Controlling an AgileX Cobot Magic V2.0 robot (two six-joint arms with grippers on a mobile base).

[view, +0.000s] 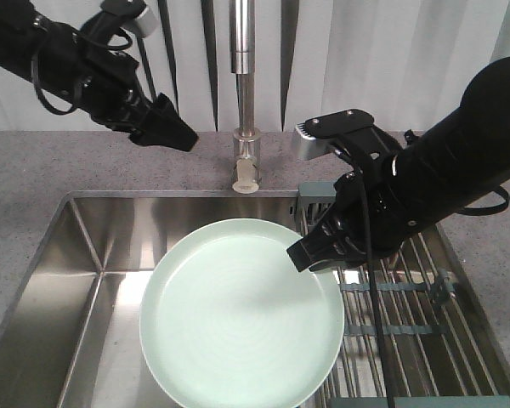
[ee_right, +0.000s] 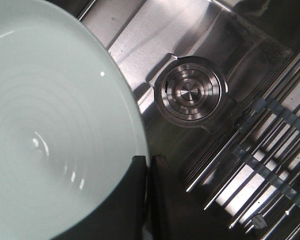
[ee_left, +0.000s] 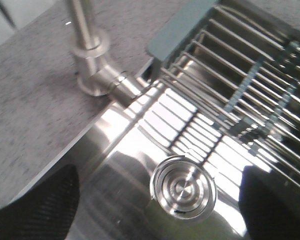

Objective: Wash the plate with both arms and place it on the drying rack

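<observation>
The right hand is clamped on the rim of the plate. In the right wrist view its two fingers pinch the plate's edge between them. The plate hangs in the air over the sink, in front of the tap and lower than it. It is tilted with its face toward the front camera. One side of it reaches over the edge of the drying rack, which lies to the right of the tap.

No water can be seen coming from the tap. I think this is the washing step, and it is near its start. The plate is held ready by the tap and is not on the rack yet.

The left hand is up in the air, just to the left of the tap. It holds nothing. In the left wrist view its two dark fingers are far apart, and the drain shows between them. The left arm comes down from the top left, and the hand points down toward the tap. The right arm comes in from the right of the tap, over the rack, and bends down to the plate.

Next, I think the left hand must help, either at the tap or on the plate. That is a short move. The plate is smooth and held by one edge only, so the right hand must grip hard or it may tip or slip.
</observation>
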